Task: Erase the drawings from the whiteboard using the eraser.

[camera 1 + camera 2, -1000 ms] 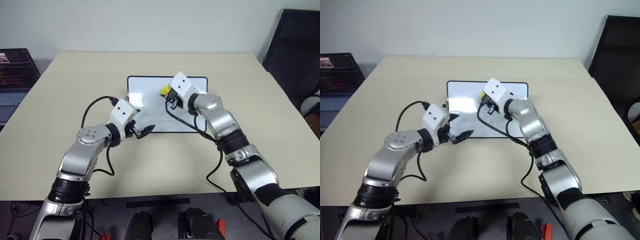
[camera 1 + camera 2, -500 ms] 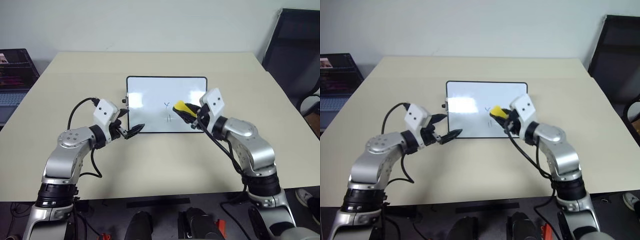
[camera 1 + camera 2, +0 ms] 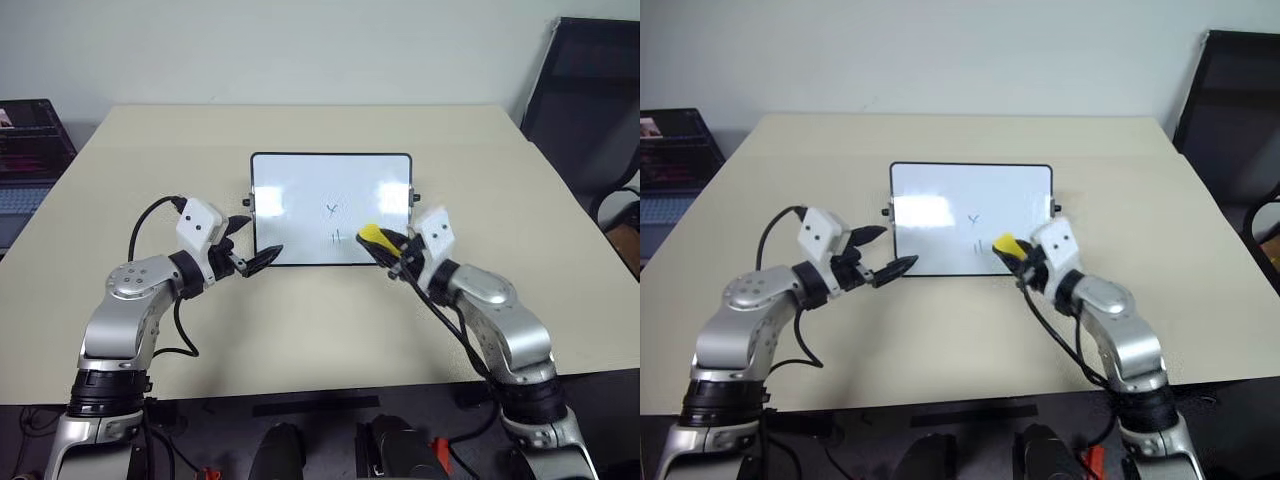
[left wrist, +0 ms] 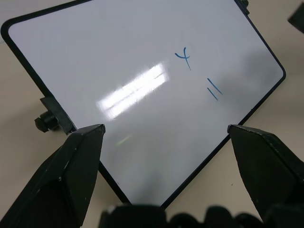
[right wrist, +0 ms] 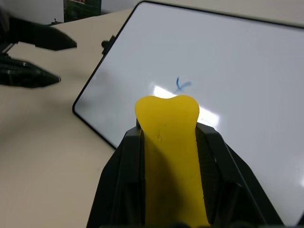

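Note:
The whiteboard (image 3: 290, 190) lies flat in the middle of the beige table. Two small blue drawings sit near its centre: a Y-like mark (image 3: 332, 210) and a pair of short strokes (image 3: 337, 238) below it. My right gripper (image 3: 388, 245) is shut on the yellow eraser (image 3: 371, 235), which hangs just above the board's near right corner, beside the strokes. In the right wrist view the eraser (image 5: 167, 111) sticks out between the fingers toward the Y mark (image 5: 182, 85). My left gripper (image 3: 262, 238) stands open at the board's near left corner, holding nothing.
A laptop (image 3: 25, 150) sits past the table's left edge and a black chair (image 3: 590, 100) stands at the right. Bare tabletop (image 3: 300, 320) runs between the board and the near edge.
My right gripper has pulled the eraser back from the board's far part to its near right corner, uncovering the two marks. The left gripper has shifted left, off the board's near edge.

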